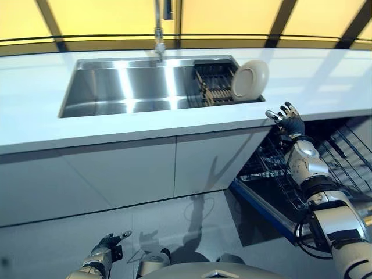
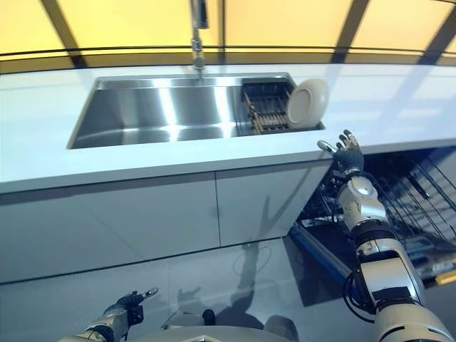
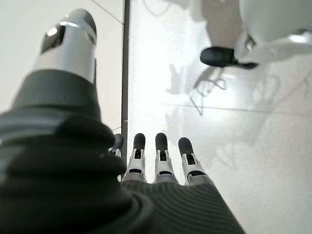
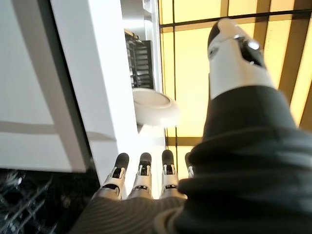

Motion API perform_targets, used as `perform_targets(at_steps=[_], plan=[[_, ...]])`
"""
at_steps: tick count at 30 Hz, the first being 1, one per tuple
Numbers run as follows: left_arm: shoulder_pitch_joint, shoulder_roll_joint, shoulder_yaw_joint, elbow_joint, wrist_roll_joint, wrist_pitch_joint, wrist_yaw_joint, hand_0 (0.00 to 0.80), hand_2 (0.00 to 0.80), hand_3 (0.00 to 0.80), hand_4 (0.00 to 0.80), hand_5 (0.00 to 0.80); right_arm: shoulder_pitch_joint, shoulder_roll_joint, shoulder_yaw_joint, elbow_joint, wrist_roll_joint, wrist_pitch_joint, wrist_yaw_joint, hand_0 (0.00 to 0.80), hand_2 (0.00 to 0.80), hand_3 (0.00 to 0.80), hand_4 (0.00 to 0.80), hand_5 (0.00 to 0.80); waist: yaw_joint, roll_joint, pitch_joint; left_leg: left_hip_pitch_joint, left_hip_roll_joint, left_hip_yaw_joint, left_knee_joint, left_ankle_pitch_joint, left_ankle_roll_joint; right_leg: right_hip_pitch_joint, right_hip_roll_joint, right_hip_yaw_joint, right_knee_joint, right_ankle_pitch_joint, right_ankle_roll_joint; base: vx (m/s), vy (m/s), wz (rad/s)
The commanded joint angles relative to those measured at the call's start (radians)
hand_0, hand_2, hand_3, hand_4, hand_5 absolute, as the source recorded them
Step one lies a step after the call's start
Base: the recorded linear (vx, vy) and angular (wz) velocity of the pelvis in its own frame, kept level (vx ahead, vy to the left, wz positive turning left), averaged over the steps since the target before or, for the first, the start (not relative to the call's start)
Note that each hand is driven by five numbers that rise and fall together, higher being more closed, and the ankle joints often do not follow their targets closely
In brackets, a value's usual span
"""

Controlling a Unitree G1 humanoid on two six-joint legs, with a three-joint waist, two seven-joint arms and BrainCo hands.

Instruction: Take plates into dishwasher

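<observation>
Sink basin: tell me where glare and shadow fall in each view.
Left eye view: bright streaks of glare on the sink floor, and the plate lit white. Right eye view: the cabinet front carries a thin arm shadow. Left wrist view: grey shadows on the floor. Right wrist view: yellow backlight behind the right hand.

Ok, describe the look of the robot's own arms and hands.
Both arms are silver-grey metal segments with dark joint bands. The right hand and the left hand have silver fingers with dark rounded tips and a separate thumb. A dark ribbed cover wraps each wrist and hand back.
</observation>
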Motion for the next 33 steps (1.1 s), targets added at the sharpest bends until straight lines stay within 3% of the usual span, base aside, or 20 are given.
perform_targets(at_steps=[1,3,5,6,8,12,17,20,22,25,27,29,30,33], plan=[[-0.023,0.015,-0.025,-0.016,0.008,-0.003,0.006,0.0,0.0,0.0,0.0,0.0,-0.07,-0.059,-0.029,-0.079,-0.04,-0.061,-0.027,0.0,0.0,0.0,0.0,0.0,0.009,-0.02,0.041,0.052,-0.037,-0.077,0.1,-0.17,0.011,-0.084,0.054,0.001,-0.025,0.2,-0.079,0.23,-0.352,0.28],[-0.014,0.015,-0.02,-0.027,0.004,-0.019,-0.002,0.0,0.0,0.0,0.0,0.0,-0.079,-0.076,-0.018,-0.11,-0.046,-0.055,-0.037,0.0,0.0,0.0,0.0,0.0,0.004,-0.037,0.046,0.054,-0.039,-0.084,0.135,-0.206,0.011,-0.076,0.064,0.01,-0.01,0.196,-0.077,0.193,-0.291,0.3],[-0.015,-0.003,0.009,-0.032,-0.093,-0.037,0.003,0.0,0.0,0.0,0.0,0.0,-0.069,-0.084,-0.019,-0.145,-0.08,-0.026,-0.067,0.0,0.0,0.0,0.0,0.0,-0.02,-0.055,0.033,0.073,-0.002,-0.075,0.179,-0.232,-0.016,-0.07,0.062,0.047,0.058,0.176,-0.084,0.243,-0.256,0.46],[-0.014,-0.013,0.021,-0.037,-0.125,-0.037,-0.007,0.0,0.0,0.0,0.0,0.0,-0.045,-0.09,-0.022,-0.163,-0.077,-0.031,-0.074,0.0,0.0,0.0,0.0,0.0,-0.031,-0.057,0.021,0.089,0.016,-0.063,0.176,-0.234,-0.029,-0.061,0.062,0.045,0.053,0.169,-0.086,0.276,-0.211,0.68],[-0.01,-0.044,0.023,-0.042,-0.044,-0.058,-0.053,0.0,0.0,0.0,0.0,0.0,0.011,-0.096,-0.044,-0.193,-0.081,-0.042,-0.103,0.0,0.0,0.0,0.0,0.0,-0.042,-0.067,-0.003,0.11,0.058,-0.026,0.16,-0.219,-0.056,-0.016,0.059,0.029,0.02,0.159,-0.095,0.251,-0.207,0.79],[-0.03,-0.052,-0.019,-0.043,-0.001,-0.061,-0.042,0.0,0.0,0.0,0.0,0.0,0.024,-0.098,-0.051,-0.172,-0.063,-0.049,-0.097,0.0,0.0,0.0,0.0,0.0,-0.043,-0.066,-0.023,0.108,0.093,0.004,0.117,-0.185,-0.09,0.025,0.051,0.0,-0.027,0.153,-0.091,0.128,-0.151,0.66],[-0.048,-0.025,-0.031,-0.011,0.014,-0.018,-0.035,0.0,0.0,0.0,0.0,0.0,-0.013,-0.074,-0.018,-0.136,-0.056,-0.02,-0.039,0.0,0.0,0.0,0.0,0.0,-0.049,-0.043,-0.036,0.128,0.101,0.019,0.084,-0.169,-0.11,0.02,0.041,-0.026,-0.001,0.132,-0.086,0.085,-0.102,0.01],[-0.045,-0.018,-0.008,0.003,-0.039,-0.006,-0.003,0.0,0.0,0.0,0.0,0.0,-0.015,-0.063,-0.001,-0.13,-0.058,-0.012,-0.044,0.0,0.0,0.0,0.0,0.0,-0.05,-0.035,-0.047,0.137,0.111,0.002,0.122,-0.143,-0.124,0.023,0.057,-0.03,0.014,0.107,-0.106,0.106,-0.163,-0.05],[-0.043,-0.022,0.018,0.009,-0.084,-0.008,0.023,0.0,0.0,0.0,0.0,0.0,-0.016,-0.058,0.01,-0.134,-0.071,-0.01,-0.049,0.0,0.0,0.0,0.0,0.0,-0.044,-0.034,-0.051,0.119,0.118,-0.022,0.193,-0.084,-0.142,0.037,0.075,-0.034,0.014,0.09,-0.128,0.077,-0.167,0.04],[-0.038,-0.035,0.054,0.032,-0.093,-0.026,0.025,0.0,0.0,0.0,0.0,0.0,-0.026,-0.054,0.038,-0.138,-0.082,-0.017,-0.042,0.0,0.0,0.0,0.0,0.0,-0.026,-0.055,-0.044,0.037,0.101,-0.062,0.402,0.013,-0.156,0.08,0.09,-0.051,0.0,0.065,-0.172,0.073,-0.161,-0.03],[-0.033,-0.044,0.059,0.037,-0.094,-0.033,0.024,0.0,0.0,0.0,0.0,0.0,-0.03,-0.056,0.046,-0.139,-0.091,-0.016,-0.042,0.0,0.0,0.0,0.0,0.0,-0.014,-0.07,-0.034,-0.033,0.085,-0.06,0.485,0.025,-0.152,0.111,0.09,-0.051,-0.01,0.058,-0.185,0.077,-0.075,-0.29],[-0.018,-0.053,0.06,0.037,-0.102,-0.048,0.021,0.0,0.0,0.0,0.0,0.0,-0.039,-0.062,0.058,-0.132,-0.088,-0.016,-0.05,0.0,0.0,0.0,0.0,0.0,0.015,-0.076,-0.018,-0.107,0.045,-0.067,0.431,-0.007,-0.126,0.154,0.094,-0.027,-0.021,0.044,-0.175,0.121,0.036,-0.27],[-0.015,-0.055,0.06,0.035,-0.102,-0.05,0.021,0.0,0.0,0.0,0.0,0.0,-0.044,-0.063,0.059,-0.126,-0.089,-0.018,-0.048,0.0,0.0,0.0,0.0,0.0,0.022,-0.074,-0.013,-0.111,0.045,-0.065,0.412,-0.01,-0.123,0.165,0.096,-0.024,-0.023,0.04,-0.171,0.161,0.133,-0.11],[-0.005,-0.057,0.058,0.014,-0.083,-0.048,0.028,0.0,0.0,0.0,0.0,0.0,-0.09,-0.075,0.069,-0.093,-0.102,-0.015,-0.059,0.0,0.0,0.0,0.0,0.0,0.058,-0.054,0.001,-0.152,0.08,-0.023,0.171,0.025,-0.128,0.221,0.104,-0.018,-0.031,0.007,-0.152,0.143,0.152,-0.14]])
